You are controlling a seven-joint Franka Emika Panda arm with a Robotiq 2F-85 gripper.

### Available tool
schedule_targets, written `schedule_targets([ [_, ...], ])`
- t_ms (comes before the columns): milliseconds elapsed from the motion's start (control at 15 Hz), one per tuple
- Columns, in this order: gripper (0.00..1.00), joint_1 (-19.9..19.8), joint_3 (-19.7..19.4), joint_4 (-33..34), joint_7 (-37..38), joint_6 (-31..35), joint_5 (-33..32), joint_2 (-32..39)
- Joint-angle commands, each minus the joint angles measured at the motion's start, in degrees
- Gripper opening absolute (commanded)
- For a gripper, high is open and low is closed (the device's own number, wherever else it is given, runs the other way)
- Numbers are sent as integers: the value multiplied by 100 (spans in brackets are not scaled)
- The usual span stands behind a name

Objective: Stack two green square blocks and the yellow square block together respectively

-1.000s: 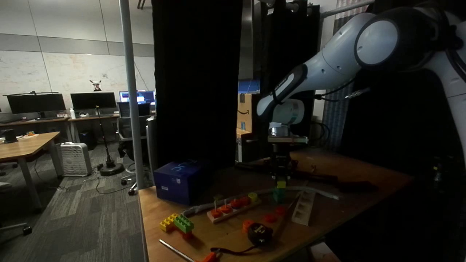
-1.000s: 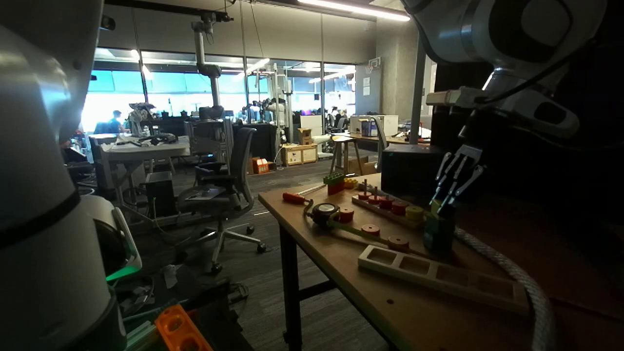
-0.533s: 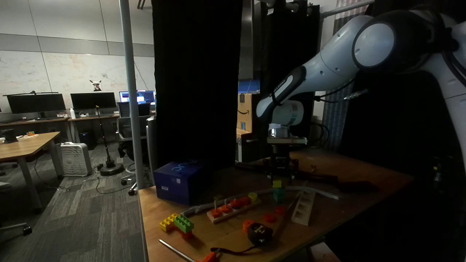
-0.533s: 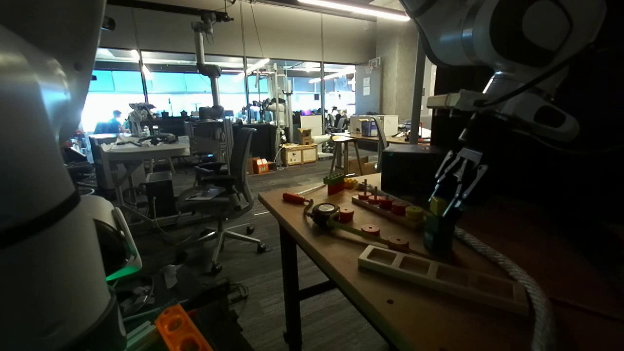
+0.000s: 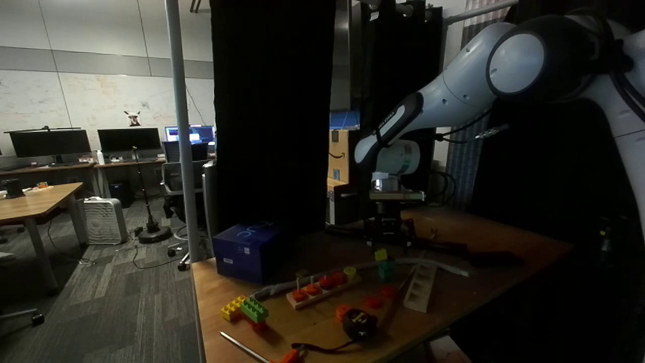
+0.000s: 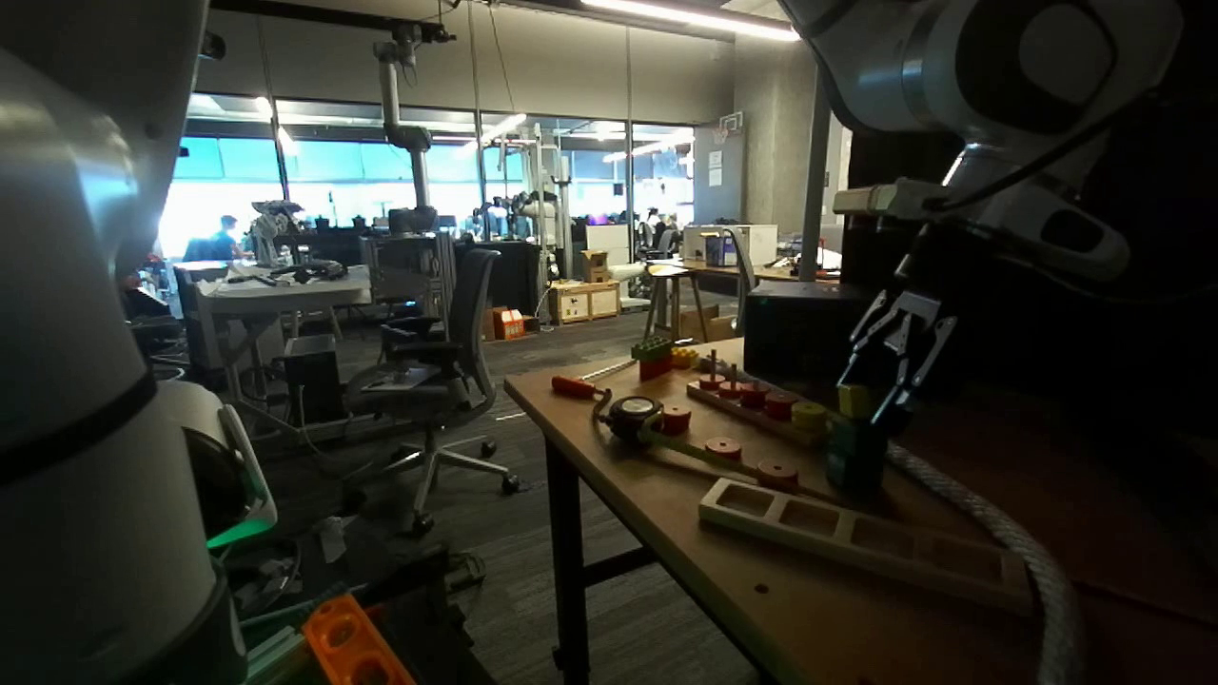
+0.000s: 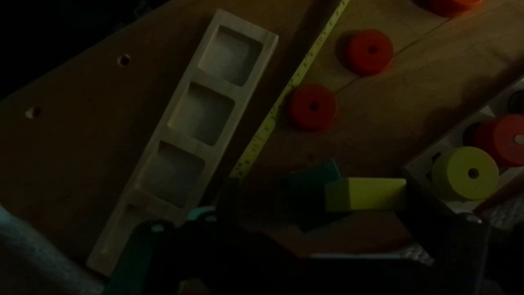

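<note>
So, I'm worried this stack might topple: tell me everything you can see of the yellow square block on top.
The yellow square block looks plain, flat-faced and sharp-edged, perhaps painted wood. It appears to rest on the green square blocks, off-centre, overhanging one side, and looks tilted in an exterior view. The metal-looking pincer stands open close to it; whether they touch, I can't tell.

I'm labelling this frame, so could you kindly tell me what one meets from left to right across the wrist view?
Wooden tray, green block, yellow block, yellow disc, red disc at the right edge.
</note>
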Motion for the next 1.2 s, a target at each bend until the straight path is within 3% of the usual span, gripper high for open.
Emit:
schedule_targets([
  [0, 100, -3, -2, 185, 133, -191, -108, 37],
  [1133, 100, -58, -91, 165, 109, -265, -111, -71],
])
